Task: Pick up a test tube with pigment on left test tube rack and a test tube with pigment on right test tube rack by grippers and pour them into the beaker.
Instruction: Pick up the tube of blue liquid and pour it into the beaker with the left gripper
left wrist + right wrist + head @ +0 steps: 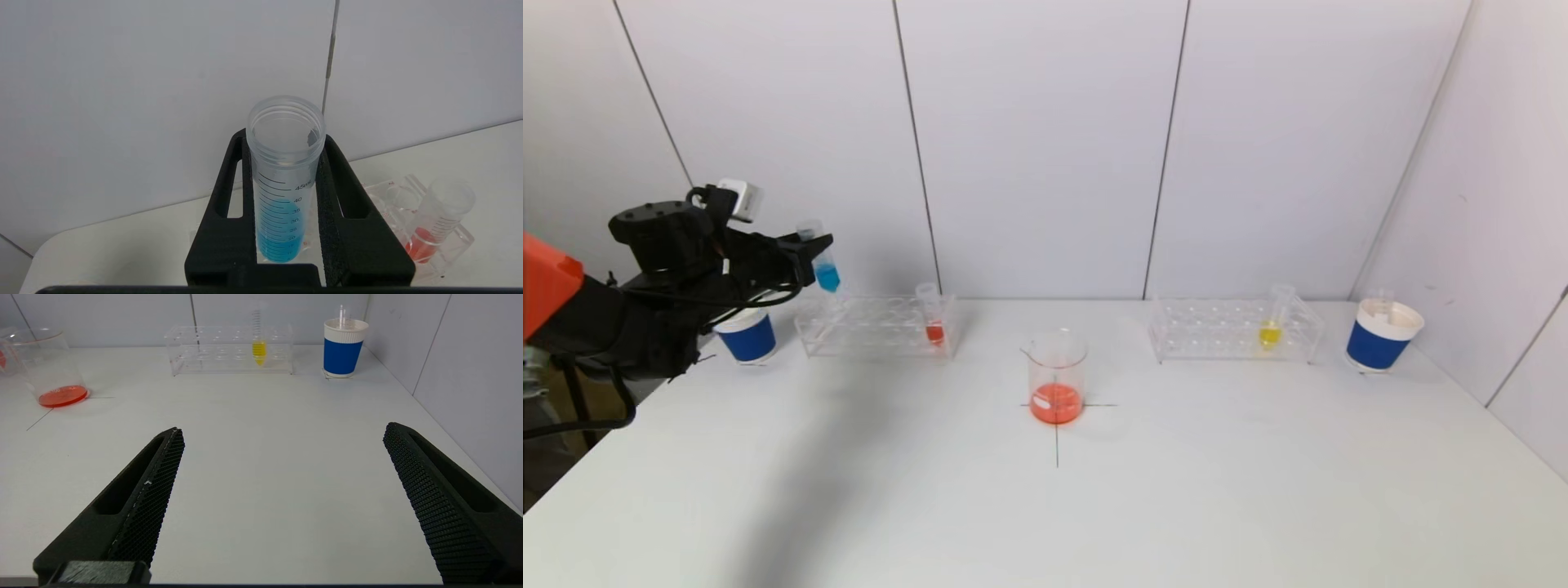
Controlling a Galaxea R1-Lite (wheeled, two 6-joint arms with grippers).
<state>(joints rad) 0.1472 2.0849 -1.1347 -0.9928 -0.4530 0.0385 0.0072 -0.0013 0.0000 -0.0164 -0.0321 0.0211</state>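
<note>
Left gripper point(810, 245) clamped on blue-pigment test tube point(822, 260), held in the air above the left end of left test tube rack point(876, 327), clear of the rack. Tube near upright with a slight tilt, open mouth up (wrist view: pads point(327, 212) pressed on both sides of the tube point(282, 192), blue liquid filling the lower part).

Red-pigment test tube point(931, 314) seated near the right end of the left rack. Blue paper cup point(747, 335) just beside that rack's left end, partly hidden behind the left arm.

Beaker point(1057, 377) centre table on the cross mark, shallow red-orange liquid at the bottom.

Right test tube rack point(1235, 331) to the right of the beaker, well apart from it; yellow-pigment test tube point(1272, 318) standing in it toward its right end. Second blue paper cup point(1382, 335) just beyond that rack's right end, with a clear tube standing in it.

Right gripper point(282, 465) out of the head view; wrist view shows jaws spread wide, nothing between them, hovering above bare table point(261, 428), facing the right rack from well back.
</note>
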